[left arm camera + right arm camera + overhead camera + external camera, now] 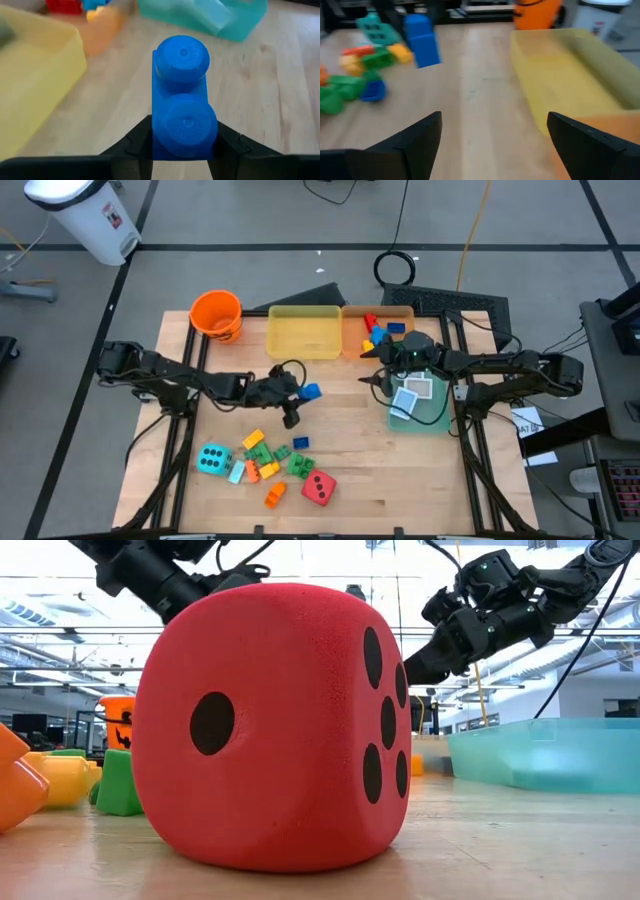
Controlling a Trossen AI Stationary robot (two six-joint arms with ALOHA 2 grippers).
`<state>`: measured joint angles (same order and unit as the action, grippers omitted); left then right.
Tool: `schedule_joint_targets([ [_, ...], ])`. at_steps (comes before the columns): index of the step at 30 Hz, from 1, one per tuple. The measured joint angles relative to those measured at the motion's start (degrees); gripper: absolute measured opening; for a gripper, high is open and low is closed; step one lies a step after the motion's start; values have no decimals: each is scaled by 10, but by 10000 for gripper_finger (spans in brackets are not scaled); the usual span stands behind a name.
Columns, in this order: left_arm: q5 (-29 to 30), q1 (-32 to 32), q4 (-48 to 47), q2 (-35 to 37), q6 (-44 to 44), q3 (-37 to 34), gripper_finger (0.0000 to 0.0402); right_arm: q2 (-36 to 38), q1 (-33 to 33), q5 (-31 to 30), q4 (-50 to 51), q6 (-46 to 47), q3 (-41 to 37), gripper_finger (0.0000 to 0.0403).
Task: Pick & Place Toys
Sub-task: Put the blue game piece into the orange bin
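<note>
Left gripper (300,392) clamped on blue brick (182,100), held above table centre, near yellow tray (303,332). Right gripper (490,135) held wide apart, nothing held, moving near orange tray (352,338) edge.

Remaining toys clustered near front edge, beside red die (319,487).

Risk: brick gripped by lower end only; tilt or slip judged possible during carry, drop short of tray likely.
</note>
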<state>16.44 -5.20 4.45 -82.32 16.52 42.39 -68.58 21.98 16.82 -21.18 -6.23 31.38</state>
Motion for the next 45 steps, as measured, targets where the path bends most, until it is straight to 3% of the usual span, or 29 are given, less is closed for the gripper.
schedule_joint_targets([
  [5,0,19,4,-2,-28,29,138,0,-8,43,-16,10,0,329],
  [18,-33,44,128,-20,-84,39,139,0,-38,44,-51,11,0,329],
  [24,-31,49,82,-39,-93,93,140,0,-38,43,-63,25,0,329],
  [35,-84,54,24,-156,-184,227,140,0,-54,46,-73,23,0,329],
  [45,-85,59,-17,-167,-188,257,140,-5,-77,45,-95,9,0,318],
])
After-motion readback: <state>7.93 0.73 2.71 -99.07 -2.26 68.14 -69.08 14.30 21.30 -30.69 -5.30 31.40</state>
